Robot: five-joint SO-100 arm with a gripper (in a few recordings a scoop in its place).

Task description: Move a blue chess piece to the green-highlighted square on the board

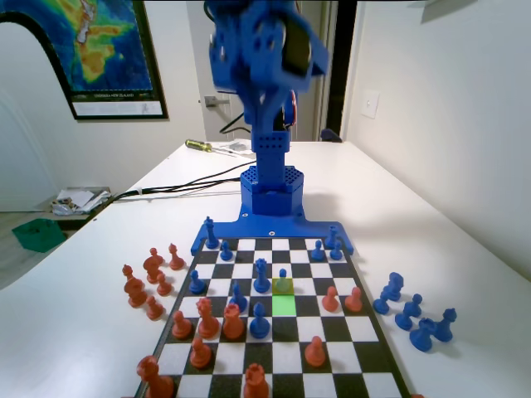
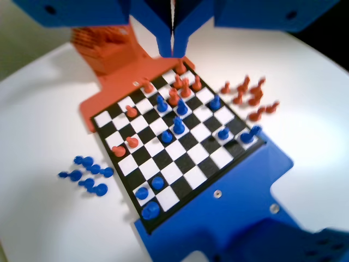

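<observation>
While the blue arm is raised high over its base, the end effector point(image 2: 173, 46) hangs well above the board point(image 2: 203, 176) with its two jaws pressed together and nothing between them — clenched and empty, which I read as a hold-back posture taken so the wrist camera can look over the whole layout before any descent. In the fixed view the green-highlighted square point(image 1: 284, 304) lies in the middle of the board, and the blue chess piece point(image 1: 283, 282) stands on the yellow-tinted square touching it on the side toward the arm, so the pawn looks to have just one square to travel, away from the arm. Seen from the end effector, that pawn is far below and forward of the jaws, out toward mid-board; in the wrist view it appears to be the small blue pawn point(image 2: 178, 126) near the centre, though the blur there leaves this a judgement. Taller blue pieces stand just beside it, and orange-red pawns sit a little farther out, so the jaws would need to part and come down fairly straight to avoid clipping neighbours. Captured pieces are grouped on the counter point(image 1: 465, 215) on either side of the board, well apart from the end effector, presumably set there to keep the playing area free.
</observation>
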